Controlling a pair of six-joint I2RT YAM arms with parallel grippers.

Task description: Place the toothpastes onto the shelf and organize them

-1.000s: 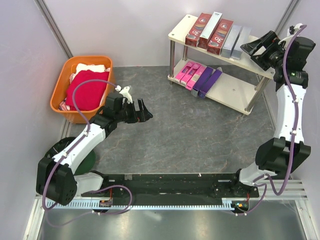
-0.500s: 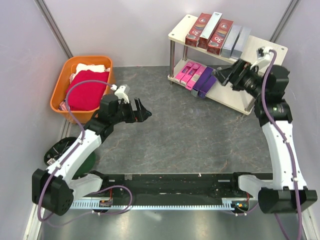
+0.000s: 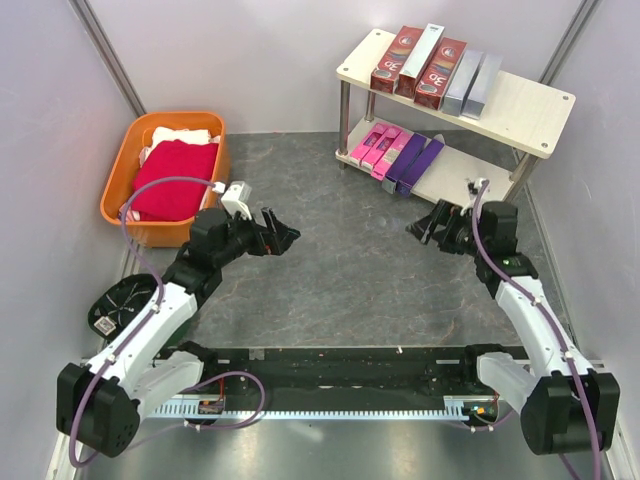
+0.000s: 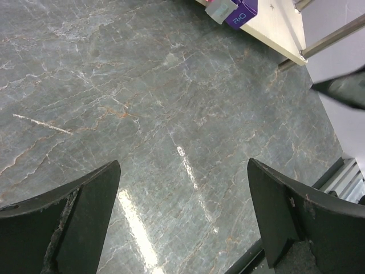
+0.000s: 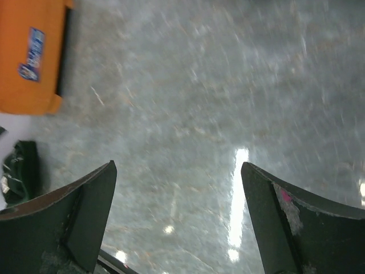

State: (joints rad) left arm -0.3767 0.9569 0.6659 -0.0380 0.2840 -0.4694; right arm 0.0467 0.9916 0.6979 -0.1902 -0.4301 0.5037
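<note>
Item 1. Two-tier rack of pale cream wooden boards on round metal legs [image 3: 530, 105]: standing at the far right of the grey marbled stone counter [image 3: 340, 275], close to the back wall.

Item 2. Upper board: five long slim toothpaste cartons are lying side by side toward its left end. These are two dark red cartons with white lettering [image 3: 386, 62], one pale-topped carton [image 3: 426, 52] between them, and two silver-grey cartons [image 3: 466, 82] to their right.

Item 3. Lower board: three bright pink cartons [image 3: 368, 143] and two purple cartons [image 3: 416, 162] are lying in one row, pink on the left, purple touching them on the right.

Item 4. Left tool [image 3: 283, 228]: hovering over bare counter near the orange plastic basket [image 3: 116, 195], fingers spread wide and gripping nothing.

Item 5. Right tool [image 3: 426, 220]: hovering over the counter just in front of the rack's lower board, fingers parted and carrying nothing. Its wrist view is blurring.

Item 6. The basket is sitting at the far left, holding a folded red cloth [image 3: 175, 178] and a white cloth [image 3: 185, 132]
</note>
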